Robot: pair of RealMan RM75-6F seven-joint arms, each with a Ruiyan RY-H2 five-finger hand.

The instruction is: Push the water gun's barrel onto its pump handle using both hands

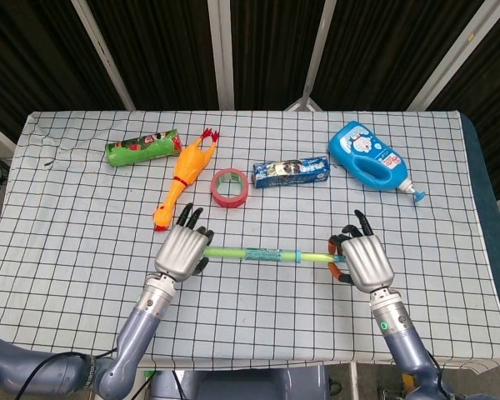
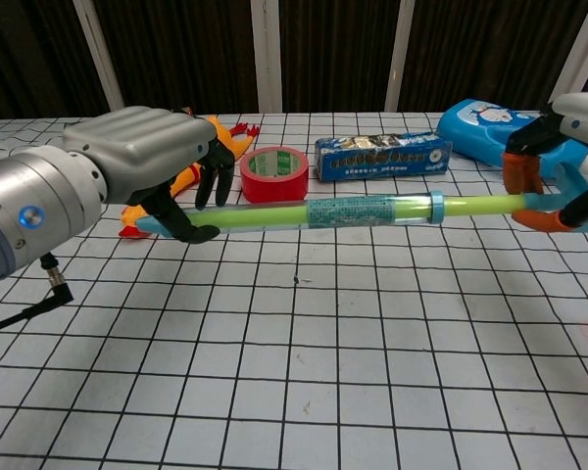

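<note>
Above checked cloth (image 1: 67, 217): gun (image 2: 363, 210) level between hands, left hand (image 1: 182, 250) clasping barrel end, right hand (image 1: 360, 259) gripping light-blue handle (image 2: 531, 192). Risk of jamming or bending the rod if pushed off-axis; also slipping from loose grips.

Left hand (image 1: 182, 251) is curled, fingers closed around the barrel (image 1: 262, 253) end. Right hand (image 1: 362, 260) is curled, gripping the pump handle (image 2: 541, 192). Both forearms extend forward, hands level.
</note>
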